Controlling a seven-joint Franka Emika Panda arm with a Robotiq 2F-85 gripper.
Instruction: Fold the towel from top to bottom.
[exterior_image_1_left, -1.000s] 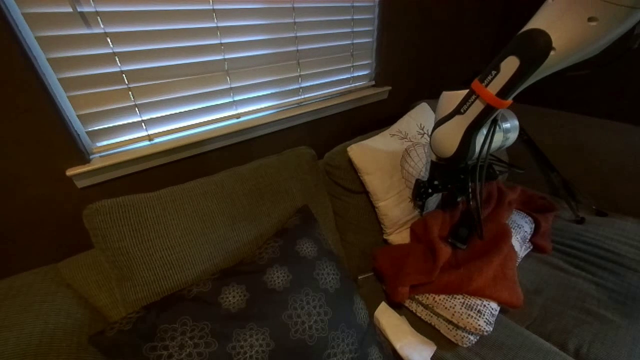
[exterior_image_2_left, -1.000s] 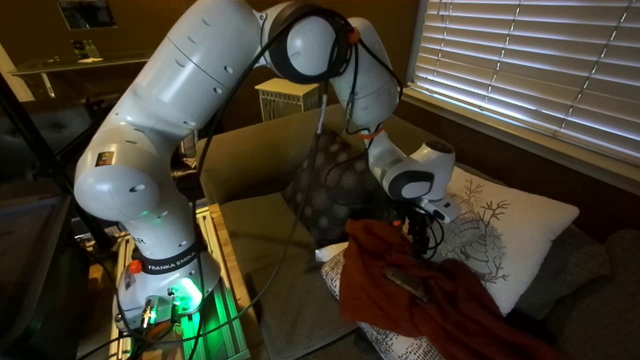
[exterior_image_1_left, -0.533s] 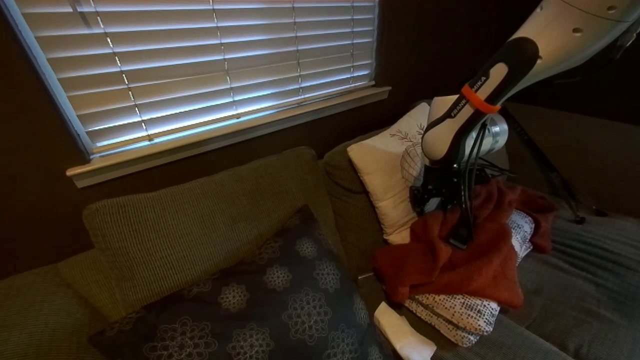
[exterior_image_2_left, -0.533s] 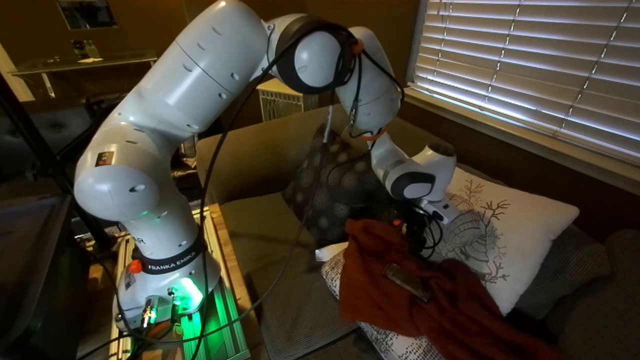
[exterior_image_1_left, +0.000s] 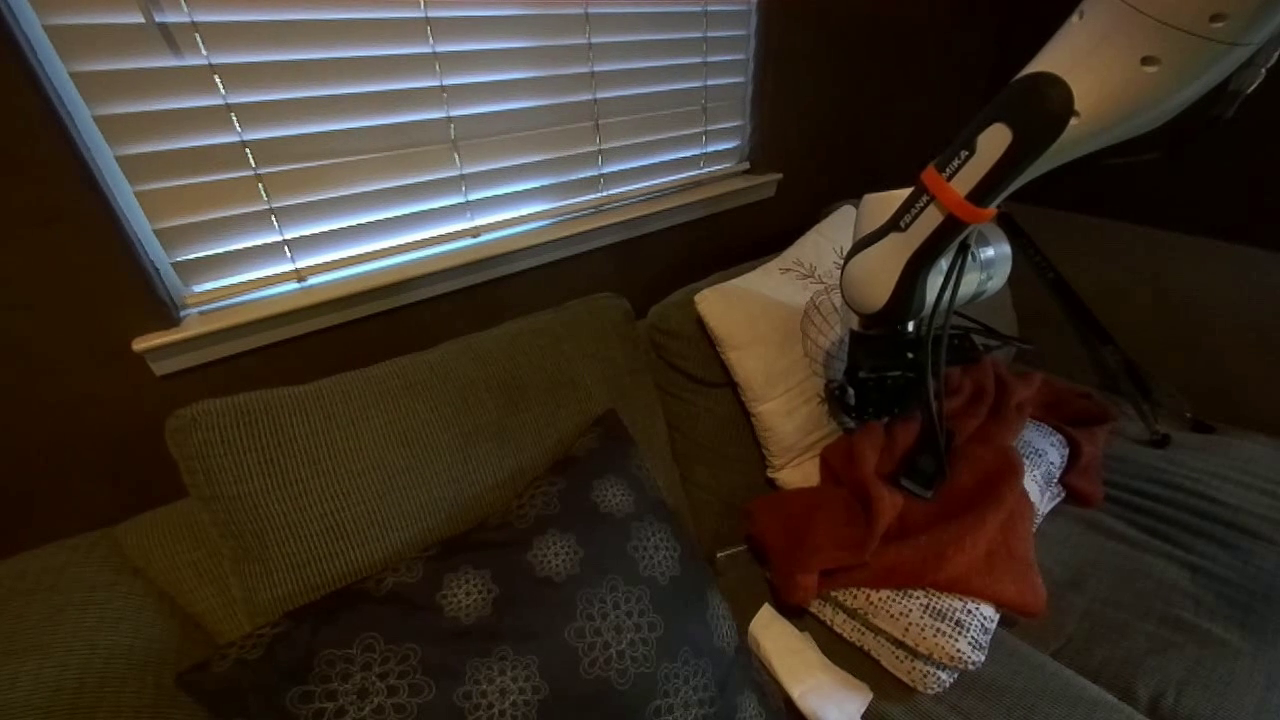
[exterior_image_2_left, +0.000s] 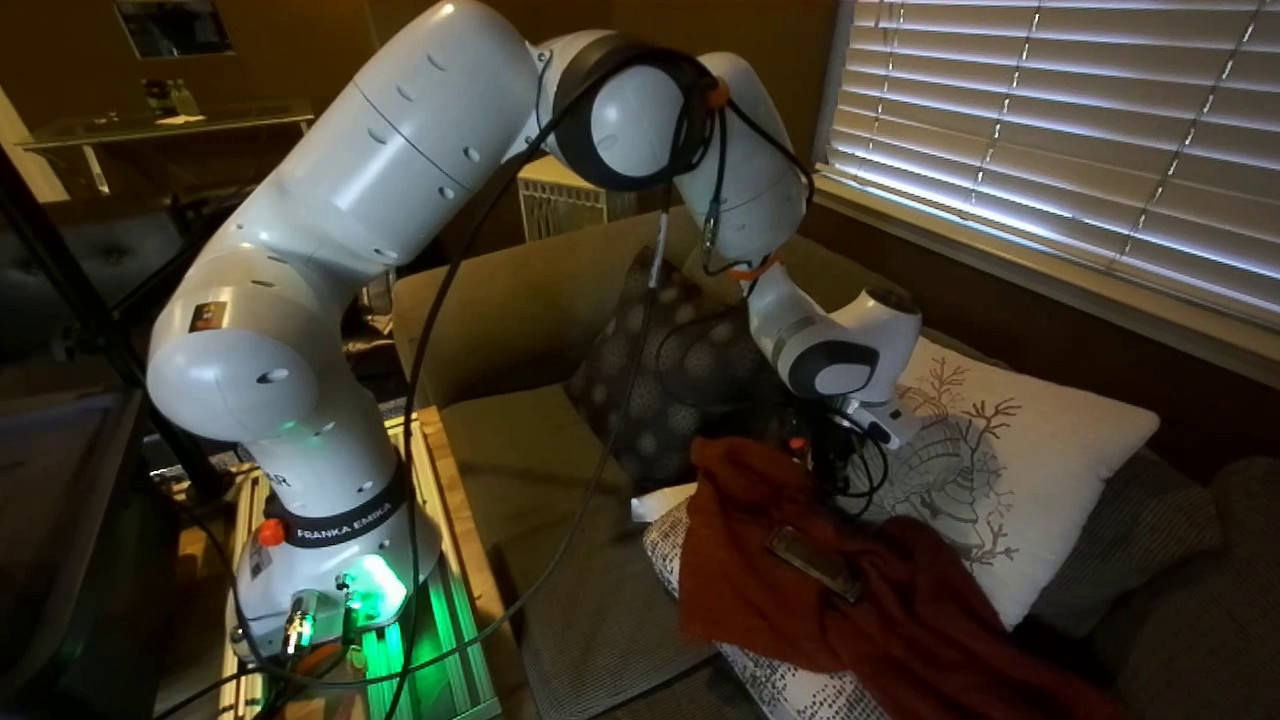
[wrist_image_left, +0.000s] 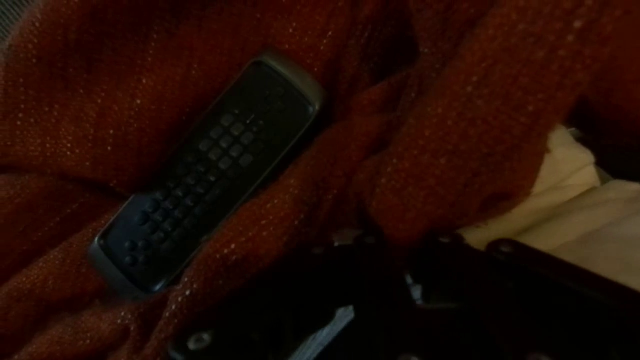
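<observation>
The towel (exterior_image_1_left: 960, 550), a rumpled rust-red cloth, lies draped over a white cushion with dark speckles (exterior_image_1_left: 915, 625). In both exterior views my gripper (exterior_image_2_left: 830, 465) points down at the towel's edge beside the white leaf-print pillow (exterior_image_2_left: 1040, 470), its fingertips hidden by cloth folds. In the dark wrist view, a fold of the towel (wrist_image_left: 440, 150) narrows down between the fingers of my gripper (wrist_image_left: 400, 245), which stand close together on it. The fingertips themselves are hard to make out.
A dark remote control (wrist_image_left: 210, 175) rests on the towel, close to my gripper. Nearby are a dark floral pillow (exterior_image_1_left: 560, 620) and a white folded piece (exterior_image_1_left: 808, 665) on the couch. Behind the couch is a window with blinds (exterior_image_1_left: 420, 130). Cables hang along the arm.
The gripper's fingers have come together at the towel's edge. The arm has shifted slightly lower and toward the leaf-print pillow. The towel and remote look unmoved.
</observation>
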